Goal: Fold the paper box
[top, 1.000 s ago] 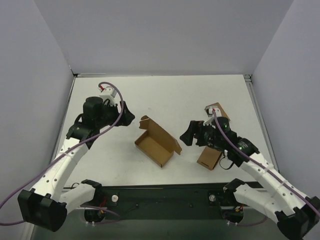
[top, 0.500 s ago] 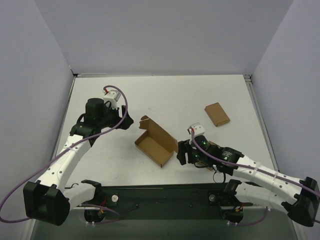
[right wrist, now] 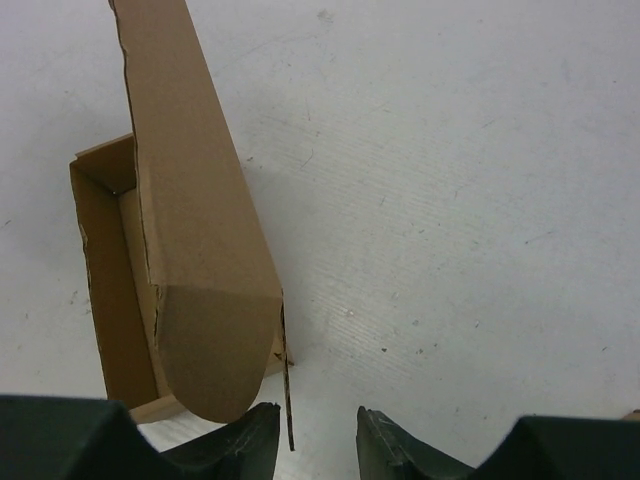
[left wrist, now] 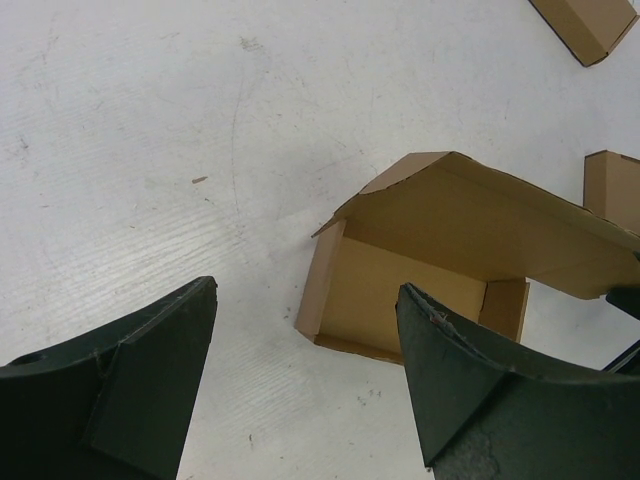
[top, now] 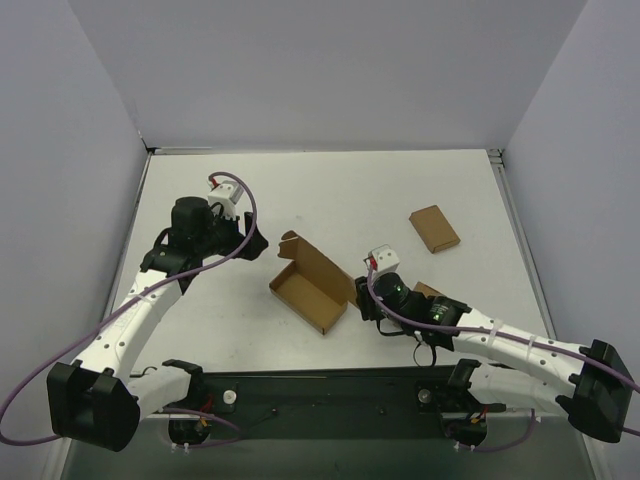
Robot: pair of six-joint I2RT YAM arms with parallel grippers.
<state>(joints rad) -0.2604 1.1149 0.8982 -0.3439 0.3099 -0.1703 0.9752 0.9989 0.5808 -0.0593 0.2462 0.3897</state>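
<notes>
Overhead camera looks down — both close wrist cameras share the paper box (top: 308, 295).

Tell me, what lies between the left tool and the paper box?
Nothing lies there. Between the left tool and the paper box is only bare white table. The left wrist view shows this clearly, and the top view agrees.

Paper box (left wrist: 440, 255): plain brown cardboard, matt, raw fibrous cut edges. Table (left wrist: 150, 130): white, matt, finely grained (scuffed, speckled). Left gripper (left wrist: 305, 292) fingers (left wrist: 140, 390): dark matt plastic. Arm shells (top: 130, 320): smooth white plastic, slight sheen.
</notes>
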